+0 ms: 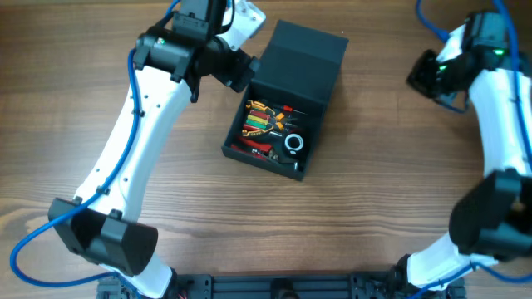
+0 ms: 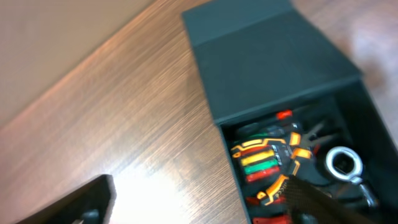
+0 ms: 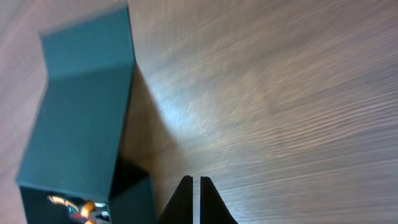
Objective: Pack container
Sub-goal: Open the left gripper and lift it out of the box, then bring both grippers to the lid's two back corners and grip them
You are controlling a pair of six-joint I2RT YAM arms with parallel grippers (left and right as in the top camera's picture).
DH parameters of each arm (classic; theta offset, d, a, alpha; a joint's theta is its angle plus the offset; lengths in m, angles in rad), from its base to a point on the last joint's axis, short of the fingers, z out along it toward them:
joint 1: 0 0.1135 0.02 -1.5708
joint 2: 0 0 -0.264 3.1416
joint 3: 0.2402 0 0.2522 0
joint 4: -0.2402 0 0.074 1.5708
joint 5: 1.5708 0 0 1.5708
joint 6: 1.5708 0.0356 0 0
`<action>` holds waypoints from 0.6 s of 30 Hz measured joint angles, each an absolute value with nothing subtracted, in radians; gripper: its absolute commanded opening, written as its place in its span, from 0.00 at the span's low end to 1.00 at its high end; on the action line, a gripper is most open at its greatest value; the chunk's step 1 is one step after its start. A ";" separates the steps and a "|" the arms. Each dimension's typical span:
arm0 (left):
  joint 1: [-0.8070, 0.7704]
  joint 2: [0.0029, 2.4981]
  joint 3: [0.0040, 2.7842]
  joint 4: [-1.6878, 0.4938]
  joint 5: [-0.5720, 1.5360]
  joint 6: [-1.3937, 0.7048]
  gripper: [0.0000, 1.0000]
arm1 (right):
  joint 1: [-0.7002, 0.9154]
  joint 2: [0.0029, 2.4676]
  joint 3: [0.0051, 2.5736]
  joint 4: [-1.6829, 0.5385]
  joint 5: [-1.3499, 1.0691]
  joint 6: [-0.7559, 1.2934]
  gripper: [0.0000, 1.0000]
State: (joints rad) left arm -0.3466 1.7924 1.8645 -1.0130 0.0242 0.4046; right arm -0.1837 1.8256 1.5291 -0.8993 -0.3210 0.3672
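two broad stretches of bare table (image 1: 366, 216) lie before and right of the container (image 1: 287, 100), which sits upper centre, lid (image 1: 303, 54) tipped back. inside: tools (image 1: 262, 120) with orange, yellow, green and red grips and a silver ring (image 1: 293, 143); any print is too blurred to read. left gripper (image 1: 243, 71) hangs spread, empty, by the container's rear left corner; right gripper (image 3: 193, 199), pinched together and empty, is well apart.

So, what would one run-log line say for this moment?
container: lid open, tools inside | left gripper: open, near container | right gripper: shut, empty, apart
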 measured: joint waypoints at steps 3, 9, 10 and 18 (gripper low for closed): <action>-0.275 1.839 1.864 -1.012 0.027 0.271 0.68 | -0.136 1.916 1.513 -0.844 -0.393 0.378 0.04; -0.126 2.019 1.864 -1.058 0.056 0.088 0.66 | -0.002 2.046 1.511 -0.711 -0.450 0.400 0.04; -0.120 2.050 1.864 -1.069 0.062 0.072 0.68 | 0.024 2.064 1.511 -0.684 -0.453 0.405 0.04; -0.123 2.130 1.864 -1.109 0.080 0.035 0.72 | 0.113 2.123 1.509 -0.498 -0.459 0.432 0.04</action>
State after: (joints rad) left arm -0.1230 2.1304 1.8637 -1.1091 0.0803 0.0345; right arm 0.1131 2.1231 1.5093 -0.4980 -0.4595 0.4316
